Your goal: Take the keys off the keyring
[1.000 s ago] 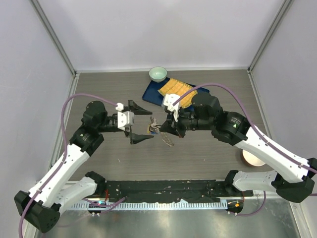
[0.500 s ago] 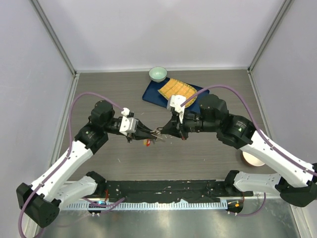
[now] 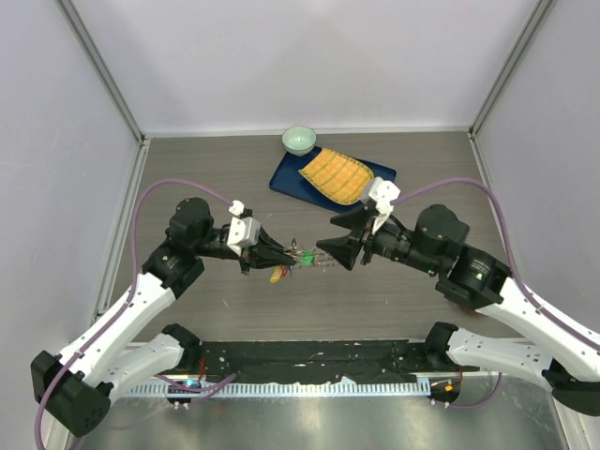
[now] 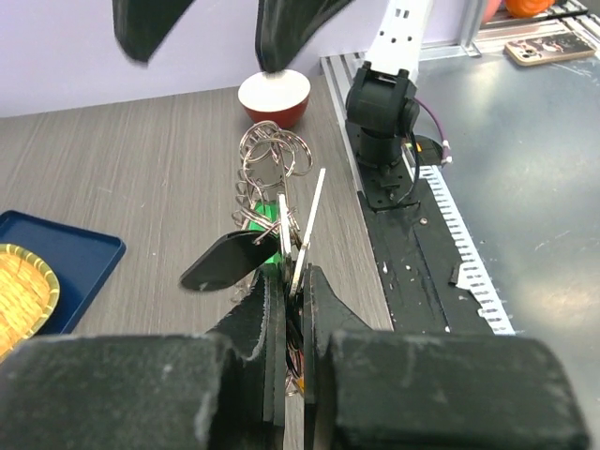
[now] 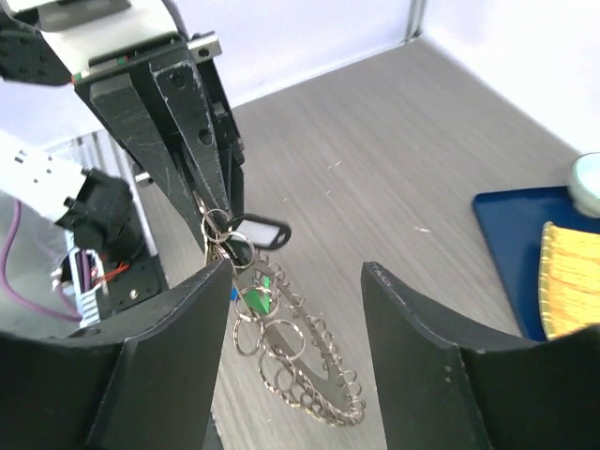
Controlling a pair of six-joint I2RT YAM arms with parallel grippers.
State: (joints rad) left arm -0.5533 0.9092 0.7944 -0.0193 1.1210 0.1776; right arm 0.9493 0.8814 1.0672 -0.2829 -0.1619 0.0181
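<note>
The keyring (image 5: 309, 380), a metal loop fringed with many small rings, hangs in the air above the table from my left gripper (image 3: 286, 255). That gripper is shut on flat silvery keys (image 4: 302, 230) at the bunch's end. A black tag (image 5: 259, 230) and a green tag (image 4: 263, 221) dangle beside them, and red and yellow bits (image 3: 279, 273) hang below. My right gripper (image 3: 336, 242) stands open just right of the bunch, touching nothing. In the right wrist view its fingers (image 5: 169, 366) flank the keyring (image 3: 314, 258).
At the back a blue tray (image 3: 286, 178) holds a yellow woven basket (image 3: 339, 176). A pale green bowl (image 3: 299, 140) sits behind the tray. A red bowl with a cream inside (image 4: 274, 94) stands near the right arm's base. Grey walls close in both sides.
My left gripper closed on the bunch and now carries it. My right gripper opened, let go and drew back to the right.
</note>
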